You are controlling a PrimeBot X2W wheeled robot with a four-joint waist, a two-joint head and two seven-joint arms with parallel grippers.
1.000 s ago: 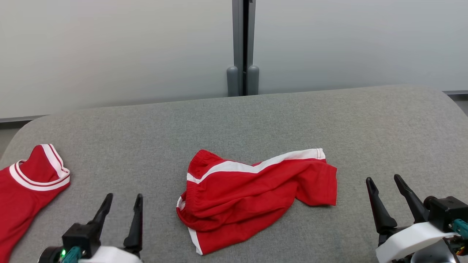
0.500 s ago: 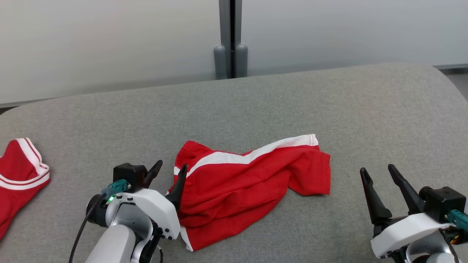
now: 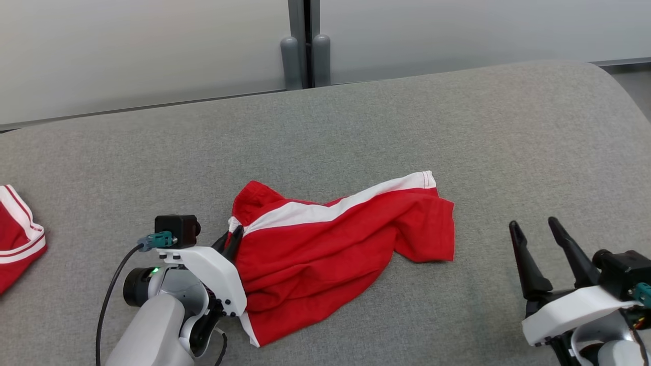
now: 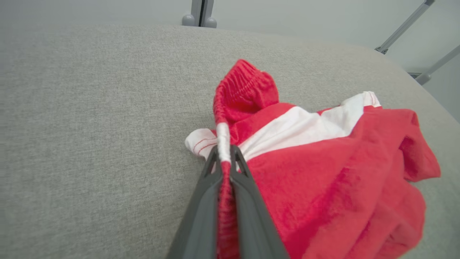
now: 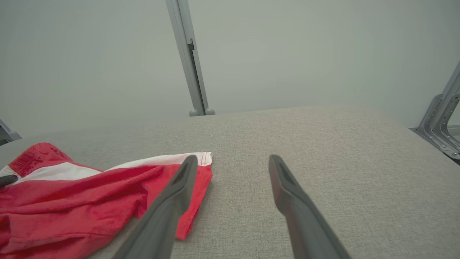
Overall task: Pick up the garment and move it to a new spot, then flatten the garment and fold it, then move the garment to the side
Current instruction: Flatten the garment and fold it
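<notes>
Your garment, the crumpled red shorts with a white side stripe (image 3: 346, 249), lies near the middle of the grey fabric-covered surface (image 3: 407, 127), a little toward its near edge. The leg with the white hem corner (image 3: 424, 179) stretches toward the surface's right half. The gathered elastic waistband (image 4: 244, 82) bunches up on the side facing the surface's left half.

Your left gripper (image 3: 231, 243) sits low on the surface at the left end of the shorts, its two dark fingers clenched together on the waistband edge. From the left wrist you can see red gathered cloth running up between the fingers (image 4: 201, 201), with a white strip of the stripe pinched right at the tips. The rest of the shorts (image 4: 341, 187) spills away in loose folds and rests on the surface.

Your right gripper (image 3: 533, 224) is over the surface's near right corner, fingers spread apart and grasping nothing, well clear of the shorts in the head view. From the right wrist, the grey fabric shows between the two fingers (image 5: 298, 212).

A second red garment with white trim (image 3: 15, 239) lies at the surface's left edge. A grey upright post (image 3: 305, 46) stands behind the surface's far edge.
</notes>
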